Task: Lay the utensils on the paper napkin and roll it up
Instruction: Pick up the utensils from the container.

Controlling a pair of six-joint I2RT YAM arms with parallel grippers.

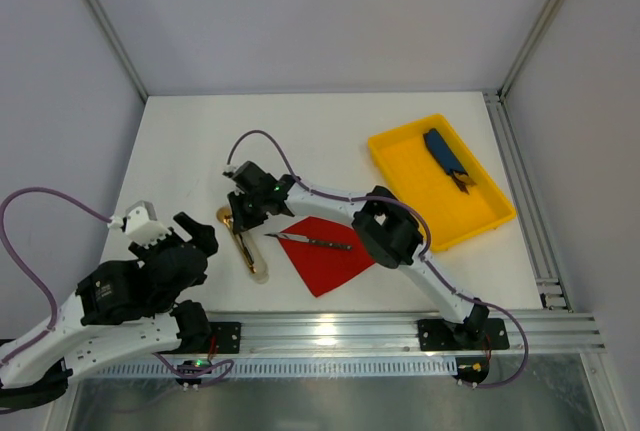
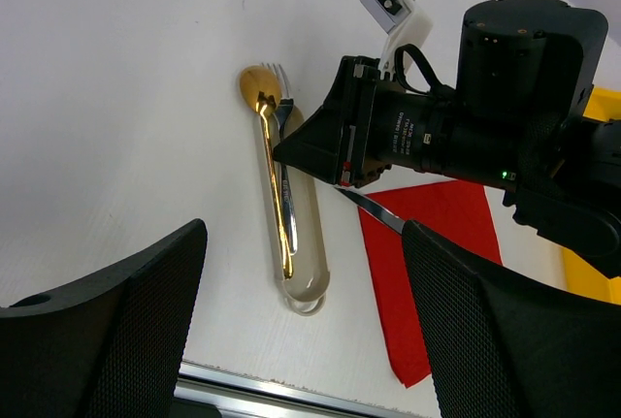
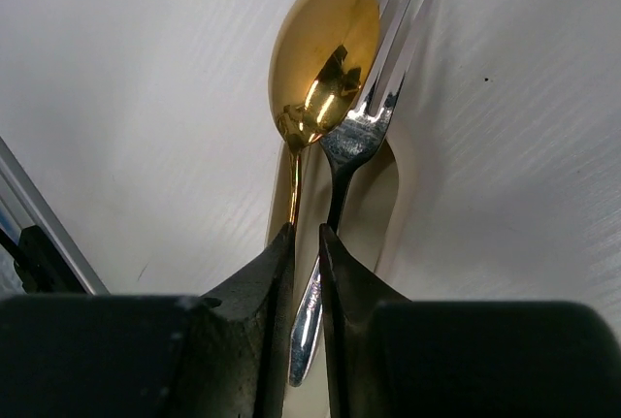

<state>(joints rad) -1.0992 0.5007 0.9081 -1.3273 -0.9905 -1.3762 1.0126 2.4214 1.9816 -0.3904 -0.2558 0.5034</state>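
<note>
The gold spoon [image 1: 226, 217] and the silver fork lie side by side in a pale beige sleeve [image 1: 252, 259], left of the red paper napkin [image 1: 328, 259]. In the right wrist view the spoon [image 3: 325, 49] and fork [image 3: 374, 117] stick out of the sleeve [image 3: 390, 207]. My right gripper [image 3: 306, 234] is closed to a narrow gap with the fork's handle below its fingertips; it also shows from above [image 1: 244, 213]. A slim silver knife [image 1: 312, 242] lies across the napkin. My left gripper [image 2: 303, 234] is open and empty, above the table near the sleeve's near end [image 2: 309, 284].
A yellow tray [image 1: 400, 166] stands at the back right with a dark-blue oblong item [image 1: 445, 156] in it. The metal rail [image 1: 330, 331] runs along the near table edge. The right arm [image 1: 390, 231] reaches over the napkin.
</note>
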